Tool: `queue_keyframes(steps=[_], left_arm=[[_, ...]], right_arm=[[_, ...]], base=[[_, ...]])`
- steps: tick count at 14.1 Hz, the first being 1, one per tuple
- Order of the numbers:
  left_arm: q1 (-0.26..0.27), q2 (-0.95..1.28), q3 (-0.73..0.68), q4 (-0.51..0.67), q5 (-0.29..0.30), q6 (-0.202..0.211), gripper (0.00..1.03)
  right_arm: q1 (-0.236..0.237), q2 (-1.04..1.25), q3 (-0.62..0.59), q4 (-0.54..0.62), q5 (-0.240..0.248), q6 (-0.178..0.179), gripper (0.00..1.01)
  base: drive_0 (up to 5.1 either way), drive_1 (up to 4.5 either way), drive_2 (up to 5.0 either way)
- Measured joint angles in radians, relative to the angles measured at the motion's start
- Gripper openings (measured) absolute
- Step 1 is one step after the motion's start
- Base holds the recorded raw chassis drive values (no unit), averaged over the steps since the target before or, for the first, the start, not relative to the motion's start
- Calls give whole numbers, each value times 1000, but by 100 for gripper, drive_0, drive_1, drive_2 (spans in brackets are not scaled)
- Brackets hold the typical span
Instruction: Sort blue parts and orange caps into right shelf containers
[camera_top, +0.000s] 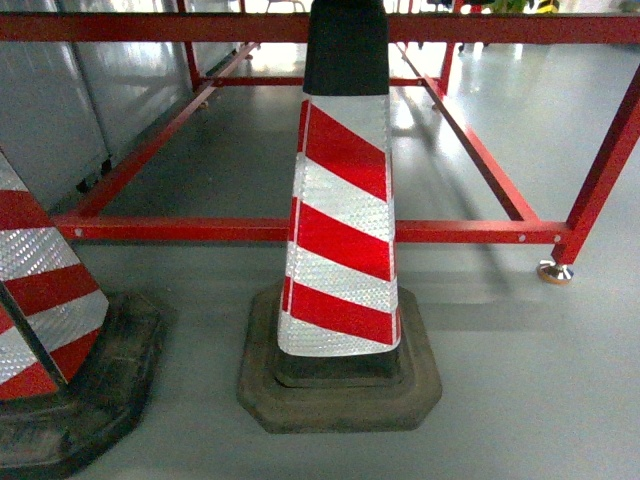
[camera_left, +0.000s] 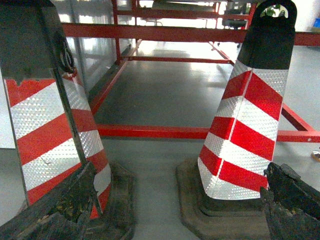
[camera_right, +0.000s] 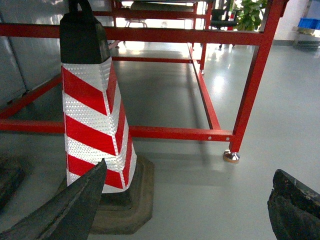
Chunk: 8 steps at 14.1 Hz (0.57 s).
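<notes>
No blue parts, orange caps or steel roller shelf are seen in any view; only a stack of blue crates is glimpsed far back at the top right edge of the right wrist view, too small to tell more. L end effector is shown w/ jaws apart: one worn dark finger at lower left of its wrist view, the other at lower right, nothing held between. R end effector is likewise spread wide, one black finger at lower left, the other at lower right, the gap filled only by floor. Straight ahead in the head view, a red-and-white striped traffic cone w/ black top is stood upright on a dark octagonal rubber base. A second striped cone is cut off at the left edge, near the first but apart. Behind both, a red metal frame is run low across the grey floor, its corner leg set on a small round foot. A green plant is seen in the background beyond the frame
</notes>
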Motion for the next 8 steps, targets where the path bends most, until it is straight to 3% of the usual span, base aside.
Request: queue_keyframes(steps=[8], left_arm=[[0,0,0,3,0,10,98]], right_arm=[[0,0,0,2,1,9,98]], base=[[0,0,0]])
